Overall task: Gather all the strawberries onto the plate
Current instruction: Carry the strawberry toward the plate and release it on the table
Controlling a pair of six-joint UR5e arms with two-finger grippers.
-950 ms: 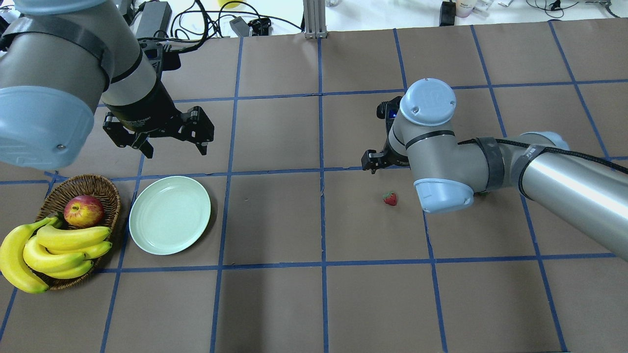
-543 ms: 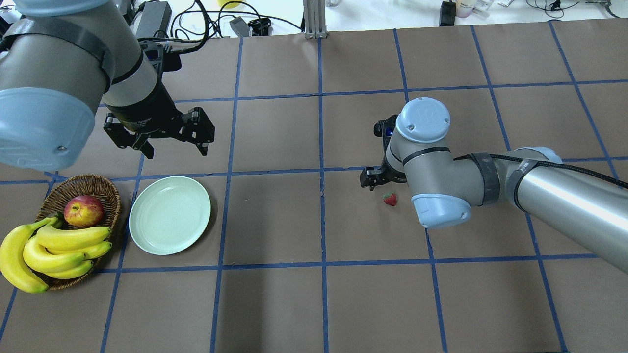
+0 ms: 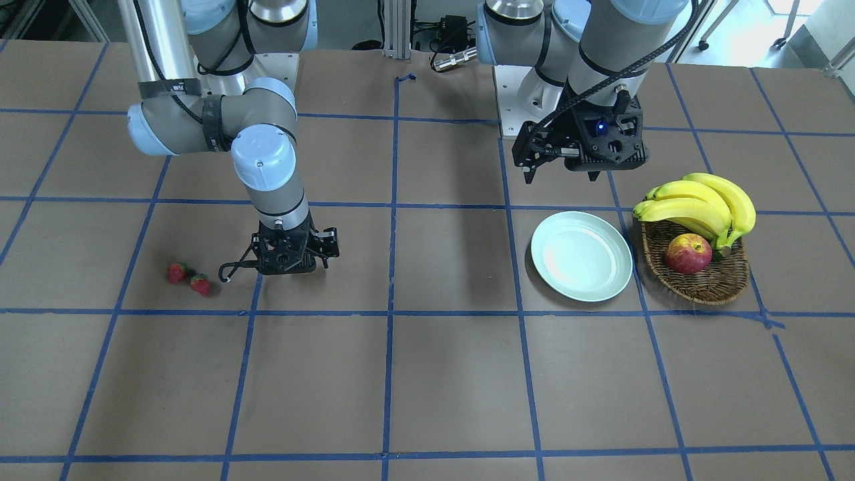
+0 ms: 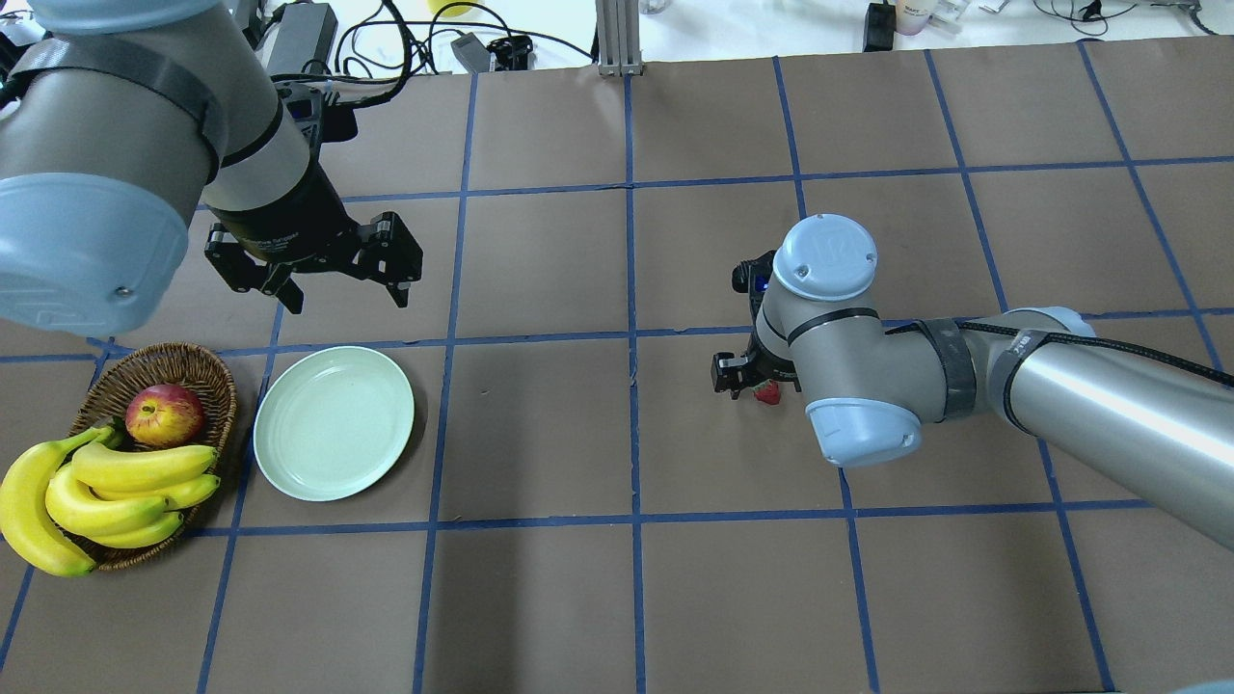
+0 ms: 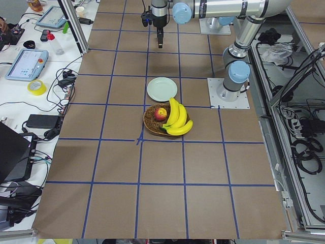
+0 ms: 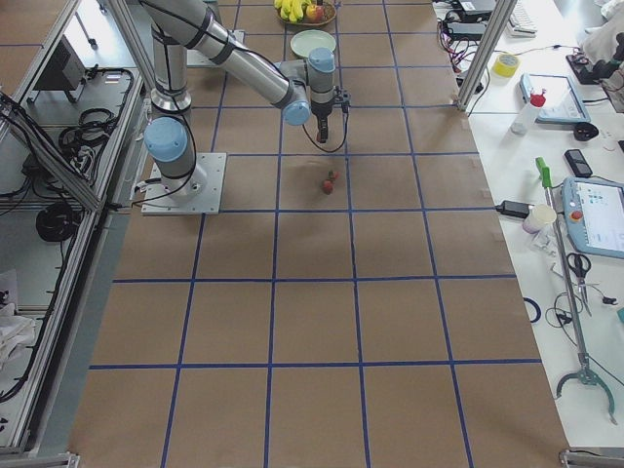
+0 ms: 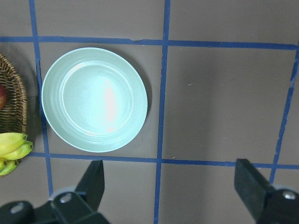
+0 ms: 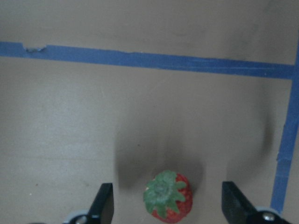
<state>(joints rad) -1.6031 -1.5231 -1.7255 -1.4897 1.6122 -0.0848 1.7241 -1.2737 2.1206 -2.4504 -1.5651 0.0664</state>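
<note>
One strawberry (image 8: 167, 196), red with a green cap, lies on the brown table between the spread fingers (image 8: 103, 205) of my right gripper (image 8: 168, 208). That gripper (image 4: 757, 386) is open and low over the berry, which peeks out as a red spot (image 4: 768, 392) in the overhead view. Two more strawberries (image 3: 177, 272) (image 3: 200, 284) lie side by side on the table beyond my right gripper (image 3: 288, 267). The pale mint plate (image 4: 334, 423) holds nothing. My left gripper (image 4: 345, 301) hangs open above the table just behind the plate (image 7: 94, 99).
A wicker basket (image 4: 207, 371) with an apple (image 4: 165, 414) and a bunch of bananas (image 4: 96, 496) stands against the plate's left side. Blue tape lines grid the brown table. Cables and power bricks (image 4: 299, 39) lie past the far edge.
My right gripper has moved toward the near edge and down, from behind the strawberry to straddling it. The left arm has barely moved.
</note>
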